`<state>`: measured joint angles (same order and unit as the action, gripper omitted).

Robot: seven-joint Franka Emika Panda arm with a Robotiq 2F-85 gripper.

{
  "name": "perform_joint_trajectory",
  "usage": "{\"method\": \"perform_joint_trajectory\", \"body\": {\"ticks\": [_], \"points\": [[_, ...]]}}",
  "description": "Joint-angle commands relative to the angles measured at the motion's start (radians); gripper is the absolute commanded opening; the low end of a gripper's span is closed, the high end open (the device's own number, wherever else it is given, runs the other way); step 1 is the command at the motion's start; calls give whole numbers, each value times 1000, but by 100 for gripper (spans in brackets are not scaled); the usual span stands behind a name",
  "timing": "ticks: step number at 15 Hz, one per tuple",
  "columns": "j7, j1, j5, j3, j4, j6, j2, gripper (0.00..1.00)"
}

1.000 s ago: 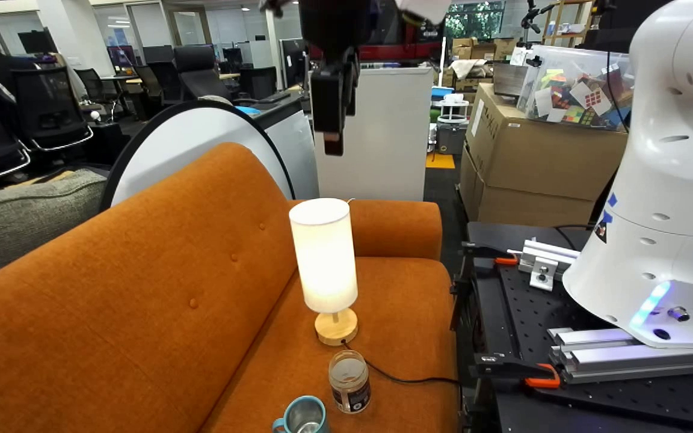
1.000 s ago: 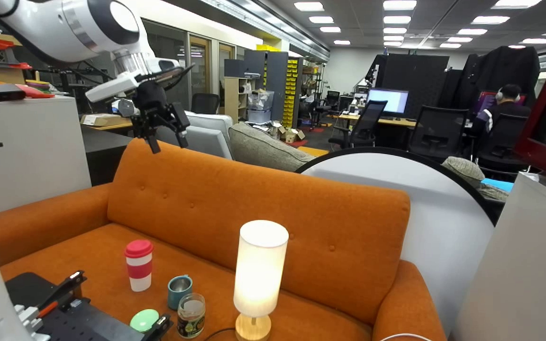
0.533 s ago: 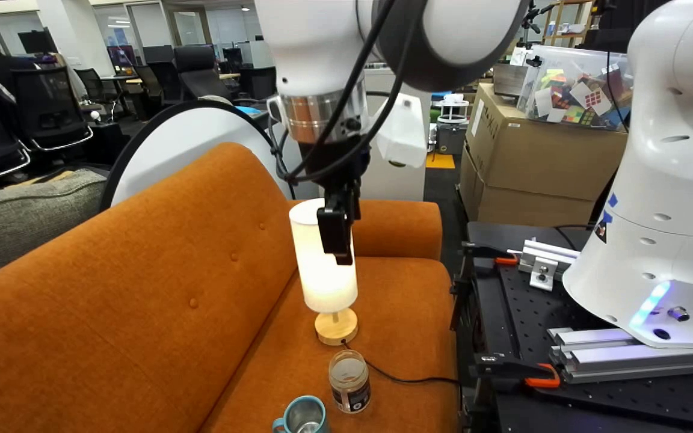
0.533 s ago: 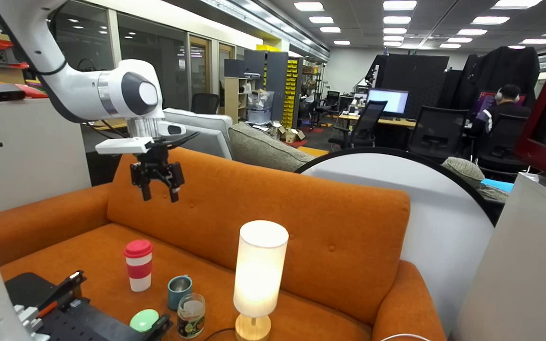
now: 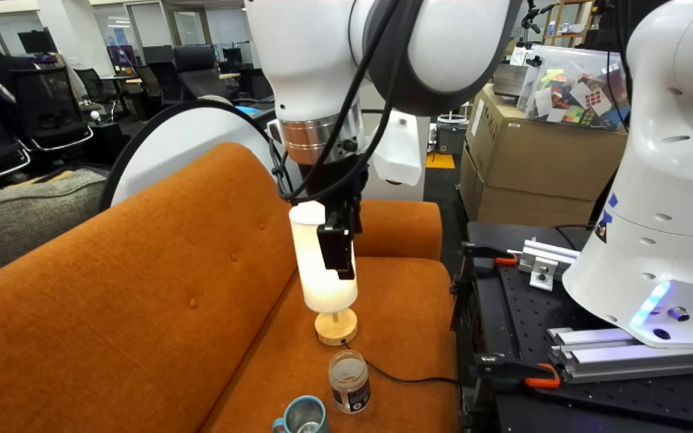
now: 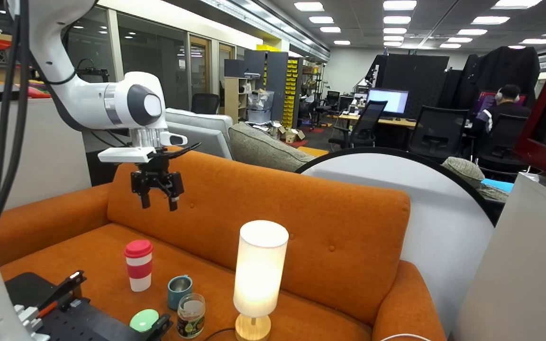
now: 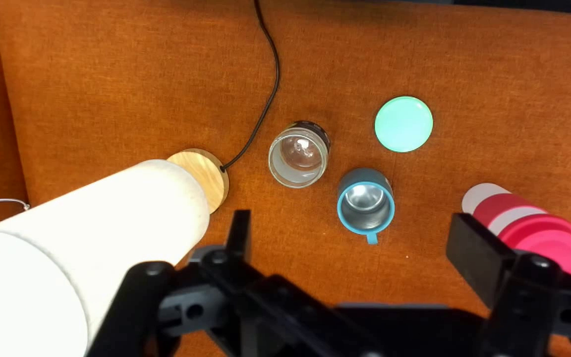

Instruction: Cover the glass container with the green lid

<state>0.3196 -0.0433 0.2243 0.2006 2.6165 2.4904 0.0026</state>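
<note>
The glass container is a short clear jar without a cover, upright on the orange sofa seat; it shows in both exterior views (image 5: 349, 388) (image 6: 191, 318) and in the wrist view (image 7: 290, 171). The green lid lies flat on the seat, right of the jar in the wrist view (image 7: 404, 124); it also shows in an exterior view (image 6: 144, 320). My gripper (image 6: 159, 204) points down, high above the seat, apart from both. In the wrist view my gripper (image 7: 348, 230) is wide open with nothing between its fingers.
A lit white lamp (image 7: 117, 233) stands left of the jar in the wrist view, its dark cord (image 7: 276, 74) running beside the jar. A blue mug (image 7: 365, 223) stands close to the jar. A red and white cup (image 6: 139, 265) and the black robot table (image 6: 97, 319) are near.
My gripper has come down from high up and turned from tilted to pointing straight down. In the last half second it sank slightly further. The jar, lid and other objects have not moved.
</note>
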Motion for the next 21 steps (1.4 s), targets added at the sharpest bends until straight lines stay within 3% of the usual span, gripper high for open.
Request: {"method": "perform_joint_trajectory", "body": {"ticks": [1,4,9,13,15,21], "points": [[-2,-30,-2,-30,0,-2,-1,100],[15,-33,7,-37,-3,44,49,100],[-152,-64,-131,-21,-8,213,260,100],[-257,-73,-199,10,-42,245,418,100],[-227,-105,-189,-16,-27,240,410,100],[-242,-106,-189,-14,-47,239,436,100]]}}
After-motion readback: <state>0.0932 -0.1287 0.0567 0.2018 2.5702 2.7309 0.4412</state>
